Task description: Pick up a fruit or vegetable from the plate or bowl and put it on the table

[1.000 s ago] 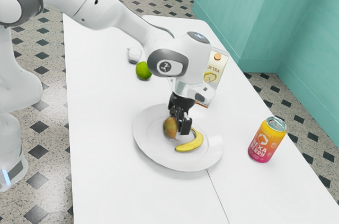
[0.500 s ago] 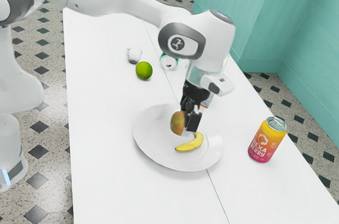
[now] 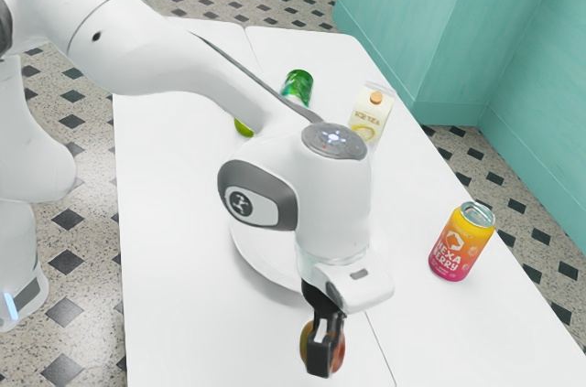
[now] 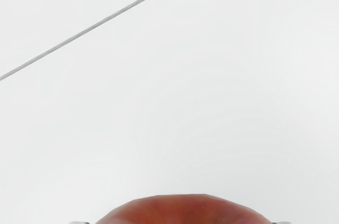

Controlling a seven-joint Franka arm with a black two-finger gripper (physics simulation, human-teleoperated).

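Observation:
In the exterior view my gripper (image 3: 325,355) hangs past the plate's near side, over the white table (image 3: 201,341), shut on the red-and-green mango (image 3: 337,350). Whether the mango touches the tabletop I cannot tell. The mango's reddish top (image 4: 183,211) bulges at the lower edge of the wrist view, with bare tabletop (image 4: 169,102) behind it. The arm's hand covers most of the white plate (image 3: 261,263), and the banana that lay on it is hidden.
An orange-pink can (image 3: 453,245) stands toward the exterior view's right. Farther back are an iced tea carton (image 3: 368,114), a green can (image 3: 298,85) and a partly covered green lime (image 3: 243,127). A thin seam (image 4: 98,24) crosses the tabletop.
Holding the mango, my gripper has gone from above the plate toward the exterior view's bottom edge, beyond the plate's rim. The arm now blocks much of the plate.

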